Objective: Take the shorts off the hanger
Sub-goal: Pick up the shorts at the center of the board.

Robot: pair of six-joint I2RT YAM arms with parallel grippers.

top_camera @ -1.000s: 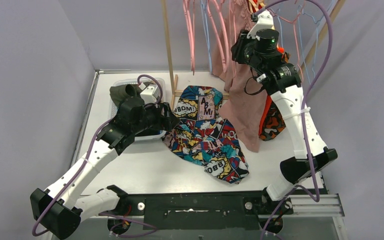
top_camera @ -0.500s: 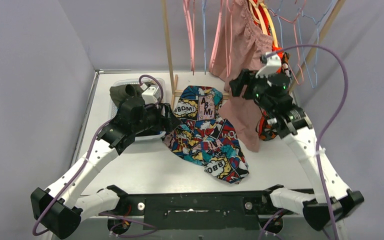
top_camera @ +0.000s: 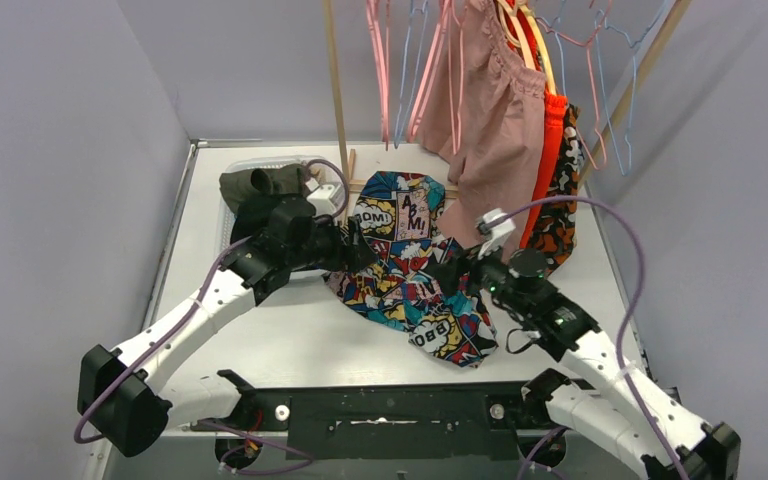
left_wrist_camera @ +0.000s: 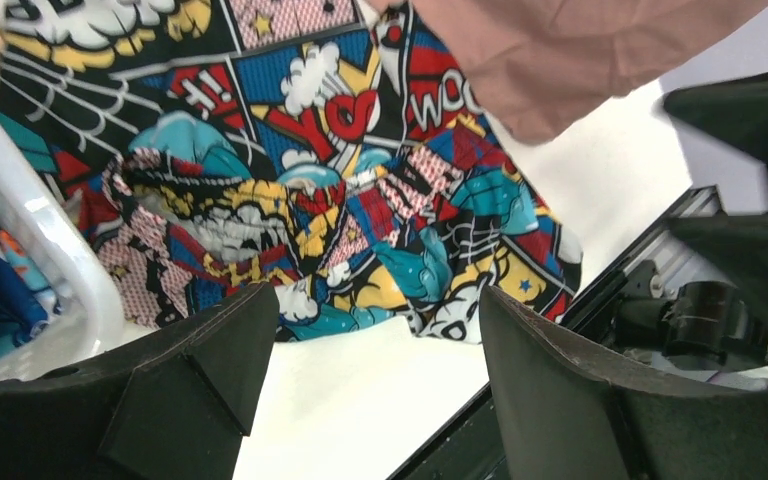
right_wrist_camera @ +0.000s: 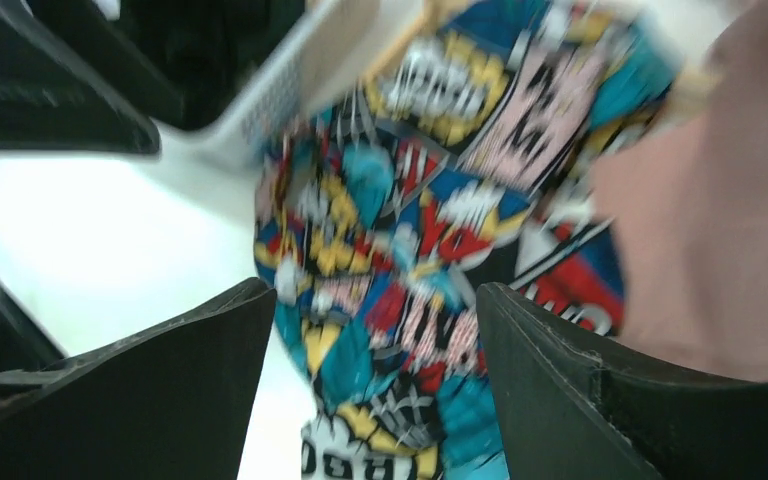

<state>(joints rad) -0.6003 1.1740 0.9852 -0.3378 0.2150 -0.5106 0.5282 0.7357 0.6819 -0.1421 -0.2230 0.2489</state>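
Comic shorts point(top_camera: 415, 270) lie spread on worktop point(top_camera: 290, 340), between the two pincers. Left pincer point(top_camera: 355, 250) has jaws wide with nothing in them, at the shorts' left edge. Right pincer point(top_camera: 450, 272) is also spread and empty, just over their right side. The top view shows pink shorts point(top_camera: 490, 110) hanging behind right pincer, orange pair point(top_camera: 552, 150) beside them, and olive pair point(top_camera: 260, 183) in basket point(top_camera: 260, 161) behind left pincer. Left wrist view is sharp: comic print ahead of fingers, pink hem beyond. Right wrist view is blurred.
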